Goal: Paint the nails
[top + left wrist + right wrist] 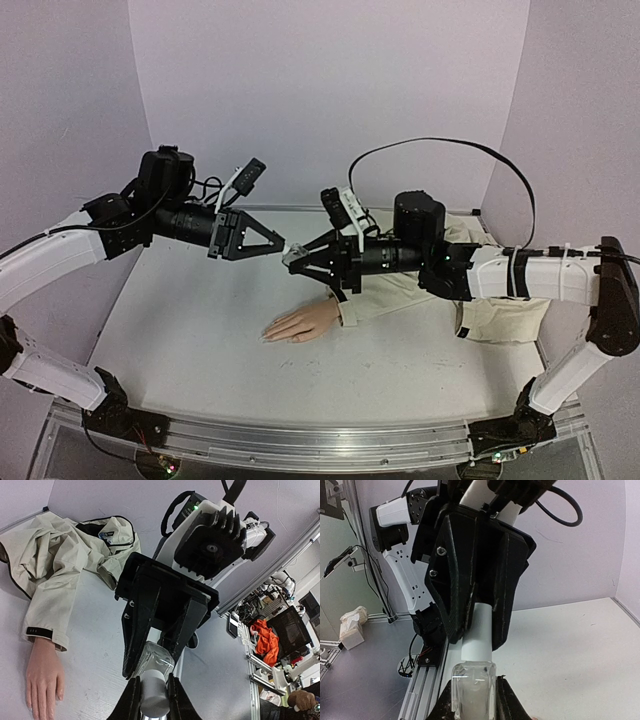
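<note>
Reaching level from opposite sides, both arms meet tip to tip above the mannequin hand (303, 323). The left pincer (281, 244) is clamped on a smooth white cylindrical cap (479, 632); the right pincer (298, 258) grips the small clear, square-shouldered bottle (473, 689) joined to it. The nails (269, 335), at the hand's fingertips below the bottle, are too small to make out. Its wrist disappears into a creased beige sleeve (400, 290) lying on the pale tabletop (190, 340).
</note>
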